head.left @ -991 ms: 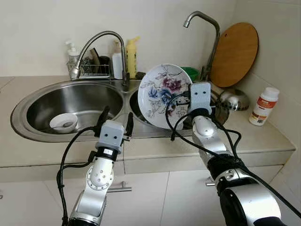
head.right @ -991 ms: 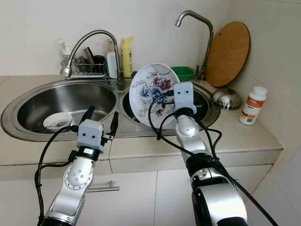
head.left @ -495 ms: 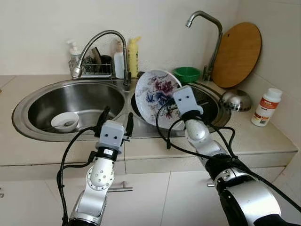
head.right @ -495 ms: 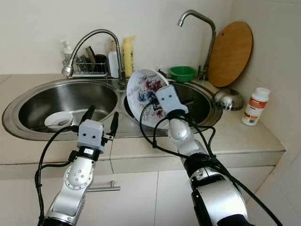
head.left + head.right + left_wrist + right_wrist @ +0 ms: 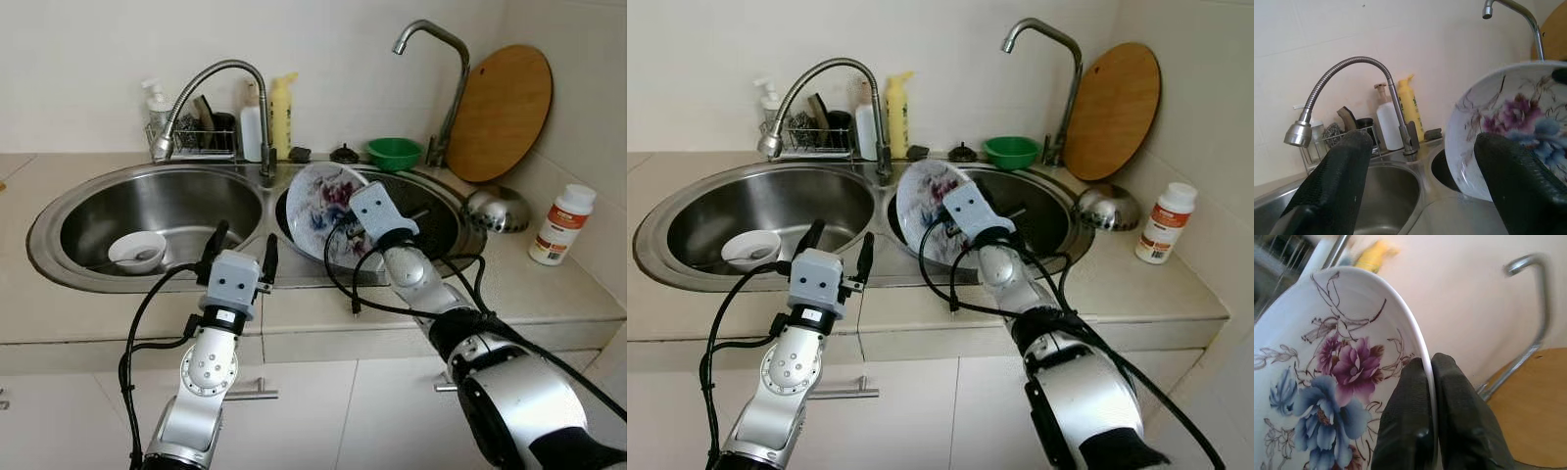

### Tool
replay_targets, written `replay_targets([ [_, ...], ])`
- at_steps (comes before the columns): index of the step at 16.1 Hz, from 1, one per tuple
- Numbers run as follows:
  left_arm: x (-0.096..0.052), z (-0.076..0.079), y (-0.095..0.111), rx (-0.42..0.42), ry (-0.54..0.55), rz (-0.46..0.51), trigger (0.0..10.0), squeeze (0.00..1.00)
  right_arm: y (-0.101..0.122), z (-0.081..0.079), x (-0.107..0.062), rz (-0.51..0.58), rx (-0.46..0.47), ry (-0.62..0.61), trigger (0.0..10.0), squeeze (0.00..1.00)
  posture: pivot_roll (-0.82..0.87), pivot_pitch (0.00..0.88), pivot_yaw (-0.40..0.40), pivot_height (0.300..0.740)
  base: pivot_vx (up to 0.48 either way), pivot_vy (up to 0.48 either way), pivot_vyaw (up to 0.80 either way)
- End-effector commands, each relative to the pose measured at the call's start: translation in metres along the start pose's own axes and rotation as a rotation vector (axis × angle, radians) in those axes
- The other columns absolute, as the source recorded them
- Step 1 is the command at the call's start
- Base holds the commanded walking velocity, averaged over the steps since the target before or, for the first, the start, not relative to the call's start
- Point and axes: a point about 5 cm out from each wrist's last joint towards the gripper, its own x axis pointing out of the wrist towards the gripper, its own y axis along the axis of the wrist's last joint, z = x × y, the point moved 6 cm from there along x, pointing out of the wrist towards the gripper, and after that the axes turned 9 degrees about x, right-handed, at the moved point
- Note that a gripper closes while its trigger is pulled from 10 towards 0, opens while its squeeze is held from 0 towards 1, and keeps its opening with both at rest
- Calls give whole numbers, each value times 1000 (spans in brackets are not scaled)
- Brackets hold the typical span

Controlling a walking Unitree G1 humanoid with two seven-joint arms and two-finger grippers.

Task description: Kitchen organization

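At the far left we see a large round sink basin [image 5: 147,211] sunk into the beige worktop [image 5: 59,318], and in it, toward its left side, a small white bowl [image 5: 137,251]. Behind the basin a flexible steel tap [image 5: 211,83] arches over, with a wire rack [image 5: 191,142] of scrubbing things, a white bottle [image 5: 253,127] and a yellow bottle [image 5: 281,117] lined up against the wall.

Our left claw [image 5: 240,253] hovers above the worktop's front edge, just in front of the left basin's rim; its two black fingers [image 5: 1334,181] are spread wide apart with nothing between them.

To its right, our right claw [image 5: 1432,396] reaches over the second basin [image 5: 441,220] and pinches the rim of the floral plate [image 5: 323,201]: the wrist view shows one finger pressed on each face of the white edge. The plate, painted with purple and blue flowers, is held nearly on edge, tilted, over the near left part of that basin, close beside the ridge dividing the two basins. We cannot tell whether its lower edge touches the steel.

Behind that basin sits a green bowl [image 5: 394,153], and a tall curved tap [image 5: 441,69] rises next to it. Further right a round wooden board [image 5: 505,113] leans on the wall, a steel bowl [image 5: 498,208] lies upturned on the worktop, and a white bottle with an orange label [image 5: 560,223] stands near the right wall.
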Motion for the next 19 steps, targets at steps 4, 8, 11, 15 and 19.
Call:
replay_targets([
  [4, 1, 0, 2, 5, 7, 4, 10000, 0, -34, -8, -5, -194, -30, 97, 10000, 0, 58, 0, -58, 736, 0, 0, 0],
  [8, 3, 4, 4, -4, 7, 9, 10000, 0, -42, -6, -4, -286, -38, 149, 10000, 0, 59, 0, -64, 736, 0, 0, 0],
  [11, 1, 3, 3, -1, 10, 8, 10000, 0, -56, -15, -11, -382, -48, 220, 10000, 0, 75, 0, -71, 736, 0, 0, 0],
  [15, 0, 1, 1, 8, 16, 3, 10000, 0, -70, -29, -21, -451, -36, 299, 10000, 0, 85, 0, -79, 736, 0, 0, 0],
  [19, -1, 0, 0, 15, 23, -2, 10000, 0, -78, -36, -28, -477, 17, 322, 10000, 808, 85, 0, -81, 736, 0, 0, 0],
])
